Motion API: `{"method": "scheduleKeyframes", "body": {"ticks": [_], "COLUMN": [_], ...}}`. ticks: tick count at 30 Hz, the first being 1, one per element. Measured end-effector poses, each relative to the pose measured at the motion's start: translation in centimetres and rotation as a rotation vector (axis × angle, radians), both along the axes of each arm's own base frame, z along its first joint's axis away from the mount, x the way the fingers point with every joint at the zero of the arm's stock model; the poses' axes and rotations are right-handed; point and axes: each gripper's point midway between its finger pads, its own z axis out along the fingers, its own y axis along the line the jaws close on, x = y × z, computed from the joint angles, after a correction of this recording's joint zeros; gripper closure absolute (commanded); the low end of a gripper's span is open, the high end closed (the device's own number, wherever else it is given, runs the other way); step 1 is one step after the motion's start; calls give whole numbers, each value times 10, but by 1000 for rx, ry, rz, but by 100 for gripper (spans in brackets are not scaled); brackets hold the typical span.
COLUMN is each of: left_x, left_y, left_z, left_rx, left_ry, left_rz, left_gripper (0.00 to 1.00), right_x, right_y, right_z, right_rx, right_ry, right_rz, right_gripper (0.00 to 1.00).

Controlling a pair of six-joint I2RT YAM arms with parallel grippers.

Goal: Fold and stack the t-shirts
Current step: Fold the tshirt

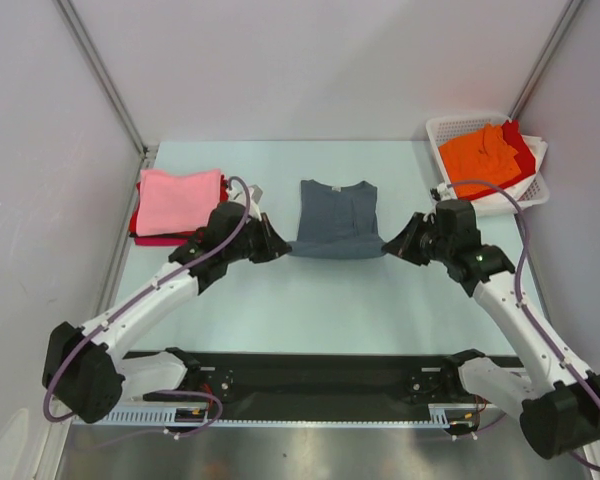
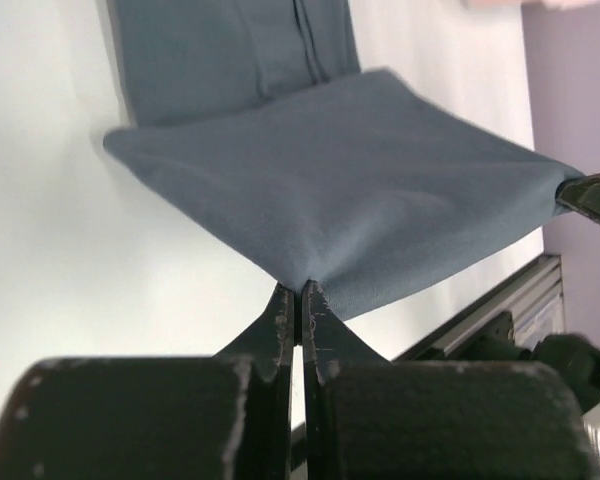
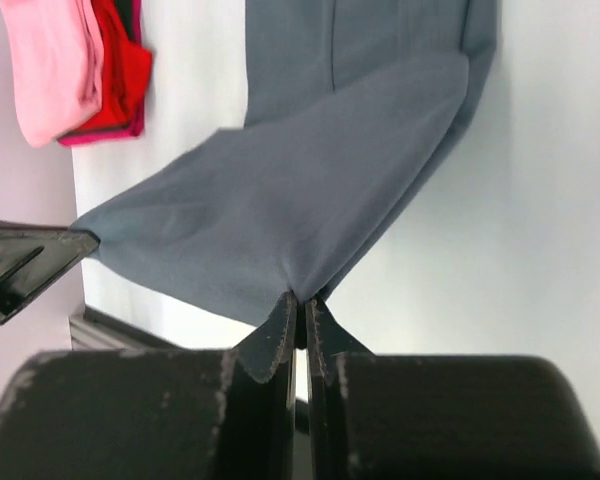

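Slate blue-grey cotton t-shirt (image 1: 337, 215) lies in the middle of the pale table (image 1: 330, 310), collar toward the far wall, with an arm on either side of it. Its far half rests flat, but the near hem is raised off the surface. The left gripper (image 1: 286, 250) is pinched tight on the near left corner and the right gripper (image 1: 387, 246) on the near right corner, each pair of fingers closed with only cloth between them.

Holding both corners at once keeps the hem stretched as one straight edge. To my eye that sets up carrying the near half over toward the collar, folding the shirt in two. The body already looks narrowed to a neat rectangle, so I would guess the sleeves are tucked in.

Seen from the wrists, the fabric fans out from each pinch in soft, shallow creases and runs smooth across to the opposite claw. A couple of lengthwise lines show on the flat part.

At the far left sits a folded pink t-shirt (image 1: 180, 198) on top of red and magenta shirts (image 1: 137, 222), likely the stack to join. A white plastic lattice basket (image 1: 450, 128) in the far right corner holds loose orange and red shirts (image 1: 480, 150).
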Motion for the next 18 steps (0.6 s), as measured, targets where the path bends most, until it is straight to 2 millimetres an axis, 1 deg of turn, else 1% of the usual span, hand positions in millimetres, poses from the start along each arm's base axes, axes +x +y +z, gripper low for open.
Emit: {"method": "scheduleKeyframes", "body": {"ticks": [3, 7, 9, 13, 18], "left_x": [22, 52, 70, 104, 144], "left_y": [-1, -2, -5, -11, -15], "left_z": [13, 19, 17, 7, 1], "left_rx": [-8, -9, -10, -13, -20], "left_ry": [-13, -7, 13, 53, 70], "left_rz": [16, 42, 47, 52, 64], "left_gripper": [100, 100, 100, 100, 100], "right_x": [23, 56, 69, 103, 145], "right_y": [-2, -9, -13, -21, -23], "right_z": [8, 4, 0, -7, -18], "right_rx": [-10, -19, -18, -8, 3], "right_ry": [3, 30, 49, 74, 104], "right_rz": [-21, -57, -74, -105, -119], "right_gripper": [100, 100, 100, 100, 100]}}
